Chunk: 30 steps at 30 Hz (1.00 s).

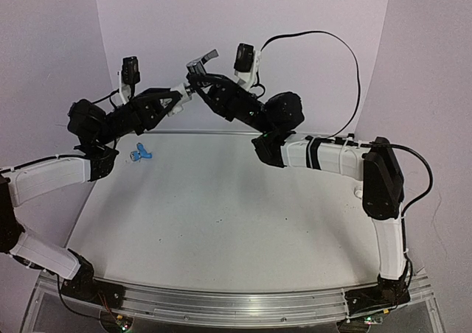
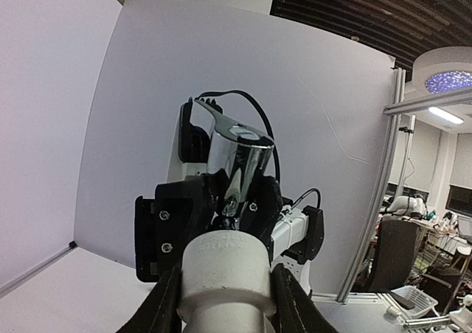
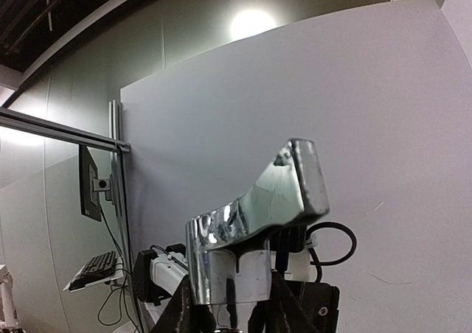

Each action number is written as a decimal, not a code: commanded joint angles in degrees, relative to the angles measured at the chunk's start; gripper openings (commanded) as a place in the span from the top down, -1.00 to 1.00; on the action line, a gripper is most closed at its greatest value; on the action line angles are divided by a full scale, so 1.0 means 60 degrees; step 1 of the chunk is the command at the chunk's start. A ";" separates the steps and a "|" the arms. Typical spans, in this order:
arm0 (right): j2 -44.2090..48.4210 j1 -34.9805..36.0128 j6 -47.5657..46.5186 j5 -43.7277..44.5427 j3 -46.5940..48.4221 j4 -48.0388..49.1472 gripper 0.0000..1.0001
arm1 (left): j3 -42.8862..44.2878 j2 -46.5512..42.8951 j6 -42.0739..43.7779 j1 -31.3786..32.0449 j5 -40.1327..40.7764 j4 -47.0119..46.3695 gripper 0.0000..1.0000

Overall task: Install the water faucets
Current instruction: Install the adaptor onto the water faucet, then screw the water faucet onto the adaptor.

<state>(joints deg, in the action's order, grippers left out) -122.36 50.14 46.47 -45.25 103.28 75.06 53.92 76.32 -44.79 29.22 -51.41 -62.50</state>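
- Joining the silver faucet [image 3: 251, 222] to the white pipe fitting [image 2: 225, 267] is, by my judgement, the step in hand. Both arms are holding their parts in the air above the far side of the table [image 1: 221, 222], nose to nose.
- The right gripper [image 3: 232, 307] is clamping the silver faucet by its lower body, with the lever pointing up and away.
- The left gripper [image 2: 225, 307] is squeezing the white pipe fitting between its fingers, one end facing the faucet's base.
- In the left wrist view the faucet's base is sitting just beyond the end of the fitting. I cannot tell whether it is touching or already entering.
- The blue faucet [image 1: 140, 154] is lying on the table at the left, well apart from both grippers, so I am judging the task less than half done.
- The next move is calling for the faucet's base and the fitting's end to be kept in line while they are pressed or twisted together. A small tilt is likely to jam them.
- No brand, label or readable writing is showing on any part.
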 commanded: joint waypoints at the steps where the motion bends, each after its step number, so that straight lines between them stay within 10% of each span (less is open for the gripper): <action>1: -0.0641 0.0151 0.1782 0.0346 0.0484 -0.1172 1.00 | 0.0262 -0.0827 0.2286 0.0375 -0.0762 -0.1282 1.00; 30: -0.0710 0.0242 0.3275 0.0766 0.0452 -0.3547 1.00 | 0.0450 -0.1305 1.0306 0.0791 0.1812 0.4399 1.00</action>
<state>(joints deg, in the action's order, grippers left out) -123.81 49.45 61.82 -38.45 105.03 63.26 52.81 69.92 6.15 29.78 -38.86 -40.91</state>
